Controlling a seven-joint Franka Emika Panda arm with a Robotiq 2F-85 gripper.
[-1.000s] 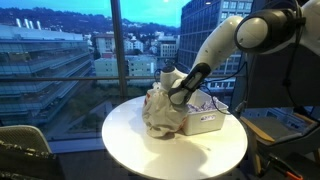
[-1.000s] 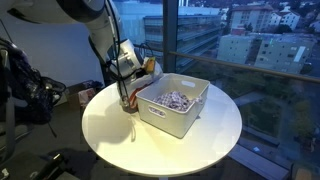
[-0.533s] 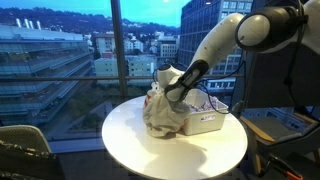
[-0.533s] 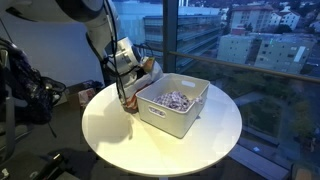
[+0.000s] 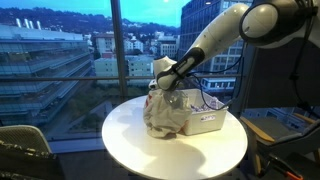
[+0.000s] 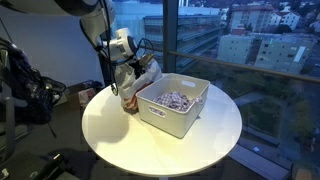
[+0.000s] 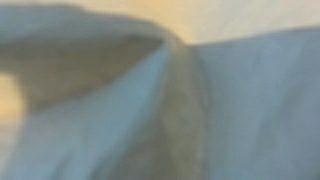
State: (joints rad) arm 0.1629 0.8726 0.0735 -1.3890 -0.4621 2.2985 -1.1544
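Observation:
A crumpled beige plastic bag is beside the left end of a white bin (image 5: 206,122) on a round white table (image 5: 190,155). My gripper (image 5: 160,84) is at the top of the bag and appears shut on it, pulling its upper part up. In the other exterior view the gripper (image 6: 127,68) holds the bag (image 6: 134,90) beside the bin's (image 6: 186,114) near end. The fingertips are hidden in the folds. The wrist view shows only blurred plastic (image 7: 200,110) very close to the lens.
The bin holds a crumpled checked cloth (image 6: 172,99). The table (image 6: 110,125) stands by a large window. Dark equipment (image 6: 25,85) stands to one side, and a stand with papers (image 5: 275,122) is next to the table.
My gripper has risen and drawn back from the bin's edge, taking the top of the bag up with it. The bag still rests on the table. The bin has not moved.

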